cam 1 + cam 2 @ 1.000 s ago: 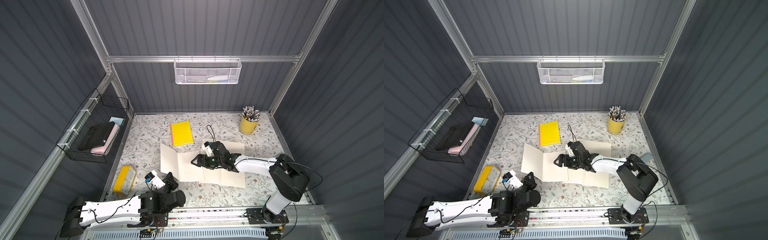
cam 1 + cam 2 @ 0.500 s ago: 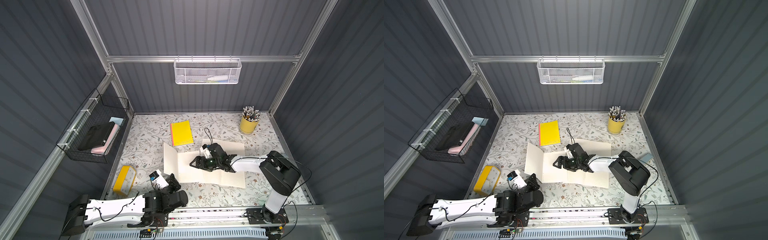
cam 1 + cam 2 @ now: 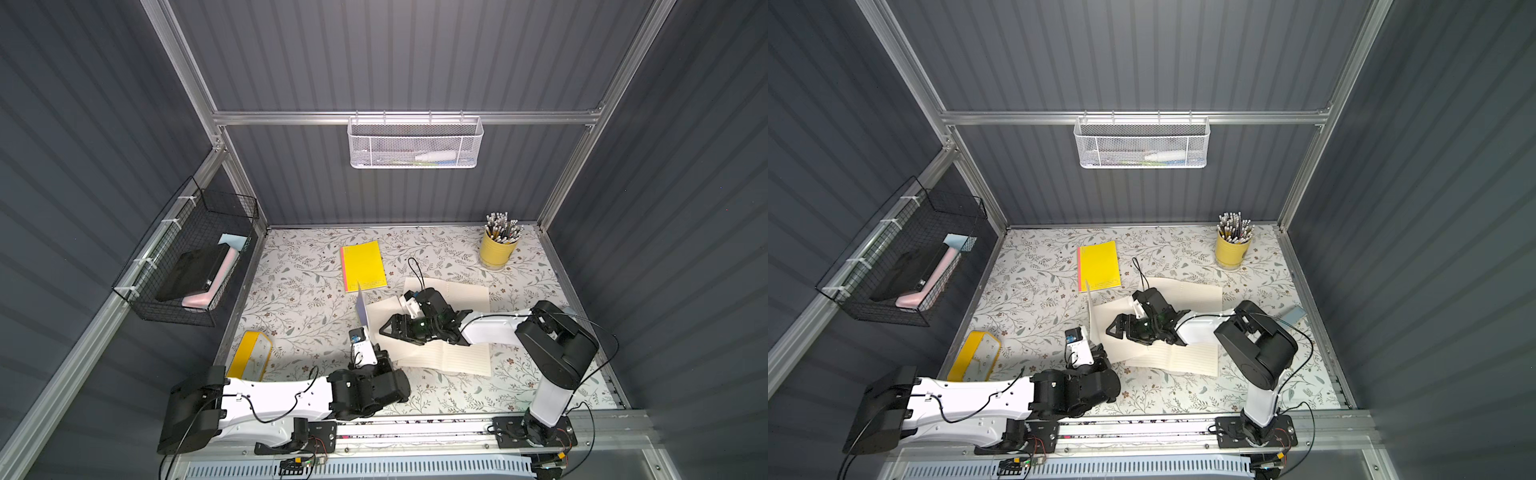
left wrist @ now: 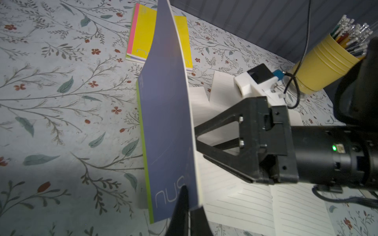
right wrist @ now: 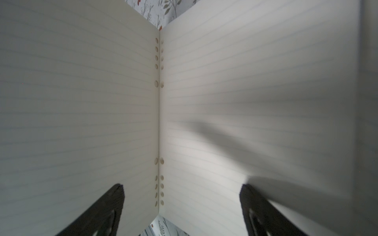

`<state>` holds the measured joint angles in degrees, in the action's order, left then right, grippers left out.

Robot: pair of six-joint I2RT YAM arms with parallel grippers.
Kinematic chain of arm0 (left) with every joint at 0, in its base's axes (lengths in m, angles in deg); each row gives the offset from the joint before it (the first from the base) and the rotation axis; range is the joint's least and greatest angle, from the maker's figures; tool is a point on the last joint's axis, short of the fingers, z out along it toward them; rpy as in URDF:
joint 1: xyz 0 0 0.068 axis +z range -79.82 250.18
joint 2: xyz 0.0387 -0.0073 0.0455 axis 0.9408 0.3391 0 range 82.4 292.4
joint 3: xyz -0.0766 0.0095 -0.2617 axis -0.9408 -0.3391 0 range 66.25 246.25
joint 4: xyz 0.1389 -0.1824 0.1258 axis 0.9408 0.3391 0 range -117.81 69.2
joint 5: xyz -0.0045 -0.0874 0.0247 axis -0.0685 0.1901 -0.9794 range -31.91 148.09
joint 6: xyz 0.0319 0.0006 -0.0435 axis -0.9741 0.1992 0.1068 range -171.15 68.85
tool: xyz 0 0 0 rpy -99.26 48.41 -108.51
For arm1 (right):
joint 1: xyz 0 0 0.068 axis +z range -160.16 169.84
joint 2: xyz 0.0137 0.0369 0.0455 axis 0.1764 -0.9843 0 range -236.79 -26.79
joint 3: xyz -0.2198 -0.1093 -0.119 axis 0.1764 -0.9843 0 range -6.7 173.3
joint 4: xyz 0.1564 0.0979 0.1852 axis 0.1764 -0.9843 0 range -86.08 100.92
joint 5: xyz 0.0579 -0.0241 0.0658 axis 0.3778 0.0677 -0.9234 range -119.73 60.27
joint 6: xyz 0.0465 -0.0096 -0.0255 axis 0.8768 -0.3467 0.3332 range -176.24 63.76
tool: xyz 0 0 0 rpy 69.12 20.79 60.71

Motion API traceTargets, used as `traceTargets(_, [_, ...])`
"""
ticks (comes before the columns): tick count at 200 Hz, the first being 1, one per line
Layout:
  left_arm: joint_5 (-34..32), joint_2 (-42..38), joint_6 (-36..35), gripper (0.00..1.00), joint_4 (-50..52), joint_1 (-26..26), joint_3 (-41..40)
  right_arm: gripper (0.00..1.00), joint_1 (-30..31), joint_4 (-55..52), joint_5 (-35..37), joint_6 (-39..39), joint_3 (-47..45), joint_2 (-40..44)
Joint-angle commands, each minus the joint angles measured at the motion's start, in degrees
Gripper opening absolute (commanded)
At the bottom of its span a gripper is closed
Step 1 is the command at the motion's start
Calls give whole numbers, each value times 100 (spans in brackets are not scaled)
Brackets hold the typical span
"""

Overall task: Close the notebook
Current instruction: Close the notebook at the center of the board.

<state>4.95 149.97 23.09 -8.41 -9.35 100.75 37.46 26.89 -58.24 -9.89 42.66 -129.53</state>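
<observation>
The notebook [image 3: 461,359] is spread open on the tabletop [image 3: 299,307], its left cover [image 4: 167,122] pinched upright by the left end effector [image 4: 187,195]. The right end effector [image 5: 182,191], opened wide, is held just right of that cover.

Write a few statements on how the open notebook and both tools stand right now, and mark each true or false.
1. The left tool pinches the notebook's blue cover. True.
2. The blue cover lies flat. False: it stands nearly upright.
3. The right tool is open above the lined pages. True.
4. The yellow cup is empty. False: it is packed with pencils.
</observation>
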Motion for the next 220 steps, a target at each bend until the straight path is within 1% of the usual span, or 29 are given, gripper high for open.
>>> traceTargets(1, [224,180,-742,9,23,-5,272,91,20,36,-42,9,-83,-69])
traceTargets(15, [268,293,-815,13,148,-2,393,91,20,45,-52,11,-81,-91])
traceTargets(33, [304,393,-886,29,213,7,493,91,20,70,-68,22,-90,-113])
traceTargets(60, [339,449,-1045,46,174,16,565,91,25,91,-79,31,-95,-119])
traceTargets(78, [349,490,-1125,50,170,25,600,91,21,44,-60,5,-76,-115])
traceTargets(100, [383,451,-1351,52,19,34,607,91,14,-3,-37,-11,-80,-88])
traceTargets(112, [422,424,-1580,53,-55,56,668,91,19,-31,-11,-23,-67,-80])
traceTargets(124, [586,395,-1990,54,-193,111,764,91,13,-32,-9,-22,-83,-57])
traceTargets(142, [1074,358,-2694,56,-325,318,1014,91,12,-23,7,-7,-81,-53])
traceTargets(152, [1464,308,-3072,57,-410,476,1158,91,16,-30,4,-4,-60,-53])
traceTargets(163, [2116,227,-3505,58,-645,747,1225,91,11,-41,4,-17,-43,-49])
traceTargets(183, [3465,72,-4052,59,-927,1328,1335,91,13,-149,45,-69,-7,-51])
traceTargets(204, [4543,-105,-4486,61,-1069,1868,1354,91,2,-231,105,-108,23,-20])
traceTargets(220, [5023,-252,-4748,61,-1140,2199,1321,91,-13,-329,165,-156,60,4])
